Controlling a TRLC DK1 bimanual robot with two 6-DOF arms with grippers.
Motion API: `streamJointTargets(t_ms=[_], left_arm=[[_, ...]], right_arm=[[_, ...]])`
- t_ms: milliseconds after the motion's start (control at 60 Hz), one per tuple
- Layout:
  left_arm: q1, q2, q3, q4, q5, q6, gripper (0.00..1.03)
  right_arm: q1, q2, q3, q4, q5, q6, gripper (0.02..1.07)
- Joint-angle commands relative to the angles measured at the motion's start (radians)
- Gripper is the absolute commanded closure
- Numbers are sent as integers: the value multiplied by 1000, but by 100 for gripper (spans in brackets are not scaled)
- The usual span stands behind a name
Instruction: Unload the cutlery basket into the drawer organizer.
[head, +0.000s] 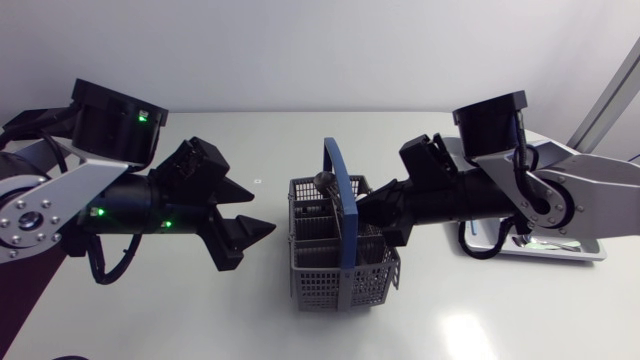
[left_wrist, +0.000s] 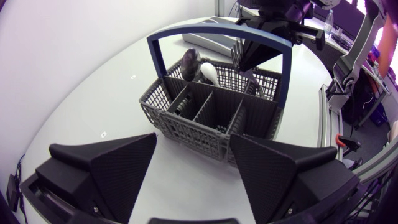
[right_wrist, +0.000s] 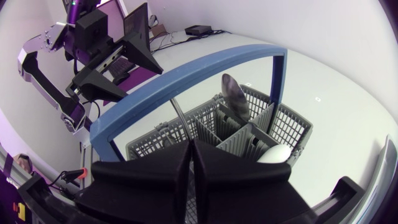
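Plainly the chief risk is the blue handle. The right hand, fingers closed together, sits at the top of the basket at mid-frame, close beside that arch. A careless lift could catch the arch and tip or drag the light basket. A thin metal stem rises at the fingertips. Whether it is pinched cannot be told, and so smooth a stem might slip.

The left hand, spread wide and holding nothing, faces the basket from frame left, apart from it. The basket is grey plastic lattice with dividers. A dark spoon and a glossy white piece stand inside. The organizer, a white tray, lies at right under the right arm on the smooth bench.
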Motion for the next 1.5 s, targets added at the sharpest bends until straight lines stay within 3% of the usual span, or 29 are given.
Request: streamJointTargets(t_ms=[0, 367, 667, 1067, 1167, 1317, 1417, 1483], left_arm=[[-11, 15, -17, 8, 6, -17, 20], [-57, 47, -32, 40, -8, -36, 20], [-63, 61, -37, 57, -8, -42, 19], [-72, 71, -32, 71, -14, -51, 17], [-74, 71, -31, 71, -15, -53, 17], [-69, 45, -34, 71, -24, -53, 17], [-58, 7, -43, 71, -32, -48, 17], [-57, -5, -48, 71, -38, -45, 17]], right_arm=[[11, 29, -17, 9, 21, 33, 101], [2, 106, -14, -12, 73, 63, 101], [-115, 91, -5, -38, -79, 106, 101], [-239, 28, 41, -38, -384, 244, 101], [-296, -12, 81, -40, -422, 276, 101], [-423, -90, 147, -61, -419, 271, 101], [-563, -58, 280, -305, -359, 23, 101], [-612, -43, 305, -328, -296, -45, 101]])
